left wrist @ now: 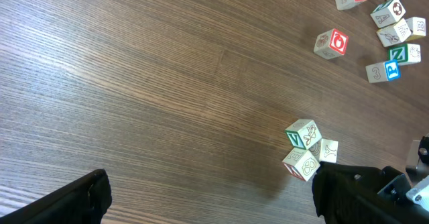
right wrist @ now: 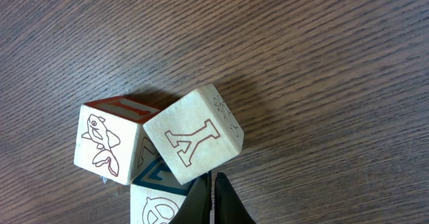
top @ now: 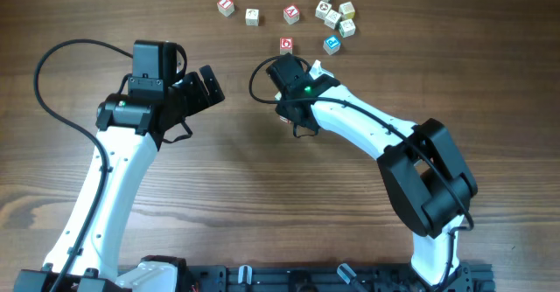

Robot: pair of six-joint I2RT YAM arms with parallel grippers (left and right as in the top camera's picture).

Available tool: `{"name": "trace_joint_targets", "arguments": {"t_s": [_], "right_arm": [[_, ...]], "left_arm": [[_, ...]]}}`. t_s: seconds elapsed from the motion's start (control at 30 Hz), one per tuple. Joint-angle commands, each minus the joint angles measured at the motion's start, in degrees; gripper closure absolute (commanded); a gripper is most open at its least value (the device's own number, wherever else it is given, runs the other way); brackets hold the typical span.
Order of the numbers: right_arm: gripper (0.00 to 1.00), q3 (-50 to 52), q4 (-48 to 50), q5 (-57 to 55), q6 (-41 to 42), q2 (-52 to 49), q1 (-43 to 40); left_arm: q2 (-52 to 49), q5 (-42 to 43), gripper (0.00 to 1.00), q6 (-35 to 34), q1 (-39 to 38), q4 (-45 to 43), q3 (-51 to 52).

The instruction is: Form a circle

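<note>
Pinched-shut black fingers of the right gripper point(right wrist: 213, 196) sit nearest, above the brown wood-grain table point(right wrist: 322, 63). Left gripper point(top: 208, 84) gapes wide, empty. The circle point(right wrist: 144, 163), three clustered pale wooden letter cubes, lies at the right fingertips (perhaps touching). An off-centre nudge could spin the tilted Y-faced cube point(right wrist: 194, 143) and split it.

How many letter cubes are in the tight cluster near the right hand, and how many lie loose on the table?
Cubes in the tight cluster: 3
Loose cubes: 11
Total: 14
</note>
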State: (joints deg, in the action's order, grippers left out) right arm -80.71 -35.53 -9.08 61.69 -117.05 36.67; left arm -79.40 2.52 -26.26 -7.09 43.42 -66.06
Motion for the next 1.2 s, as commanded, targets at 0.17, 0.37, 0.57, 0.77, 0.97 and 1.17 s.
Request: {"name": "trace_joint_targets", "arguments": {"t_s": [0.17,0.37,0.57,0.77,0.97,1.17], "right_arm": [[0.95,0.6,0.0,-0.8,-0.2,-0.8,0.0],[0.95,0.6,-0.5,-0.9,0.0,-0.7,0.0],[0.95,0.5,-3.0,-0.8,0.1,0.7,0.0],[0.96,0.2,-11.3,-5.8,3.0,8.7,0.0],[0.83,0.2,-25.5,-7.2,3.0,29.9,-2.0],[0.00,0.2,-33.9,-6.3,2.3,46.9,-2.0]], "left_arm": [[-0.3,0.5,0.00,-0.3,0.3,-0.1,-0.4],[-0.3,0.5,0.00,-0.3,0.3,-0.1,-0.4],[-0.3,0.5,0.00,-0.3,0.3,-0.1,-0.4],[-0.3,0.5,0.00,-0.3,0.3,-0.1,-0.4],[-0.3,0.5,0.00,-0.3,0.3,-0.1,-0.4],[-0.3,0.5,0.00,-0.3,0.3,-0.1,-0.4]]}}
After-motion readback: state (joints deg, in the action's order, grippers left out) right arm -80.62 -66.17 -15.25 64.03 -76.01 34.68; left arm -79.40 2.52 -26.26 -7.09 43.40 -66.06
